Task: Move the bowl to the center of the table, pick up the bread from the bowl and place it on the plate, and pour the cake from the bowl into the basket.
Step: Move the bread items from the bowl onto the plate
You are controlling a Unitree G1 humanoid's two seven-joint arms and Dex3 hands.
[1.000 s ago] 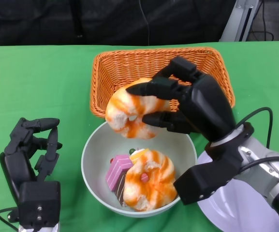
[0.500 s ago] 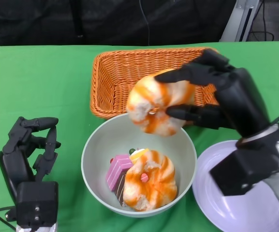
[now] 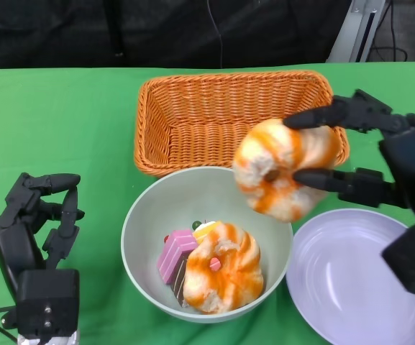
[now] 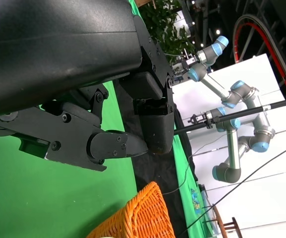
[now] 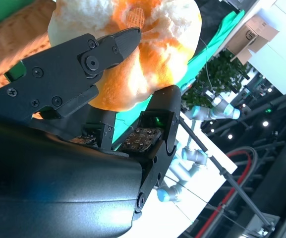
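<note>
Fingers (image 3: 322,117) of the right hand (image 3: 380,154) are clamped above and below an orange-swirled bread roll (image 3: 283,169), holding it in the air over the bowl's right rim, between the bowl (image 3: 146,223) and the lilac plate (image 3: 358,277); the right wrist view shows the same roll (image 5: 147,44) pinched between black fingers (image 5: 103,49). The bowl sits near the middle of the green bench (image 3: 56,122), touching or nearly touching the front wall of the wicker basket (image 3: 193,108), which stands toward the far edge. The plate lies at the near right corner, just beside the bowl. A second swirled roll (image 3: 225,269) is in the bowl, lying against a pink and brown slice of cake (image 3: 176,259). The left hand (image 3: 38,223) rests near the near left corner, well apart from the bowl, its fingers (image 3: 67,215) curled closed with nothing in them. By my reading the bowl is already centred and the bread-to-plate step is in hand, with the roll partway across. The next move calls for carrying the roll further right and toward the near edge until it is over the plate's middle, lowering it, and only then spreading the fingers. One roll appears left to fetch before the cake can be poured into the basket.
</note>
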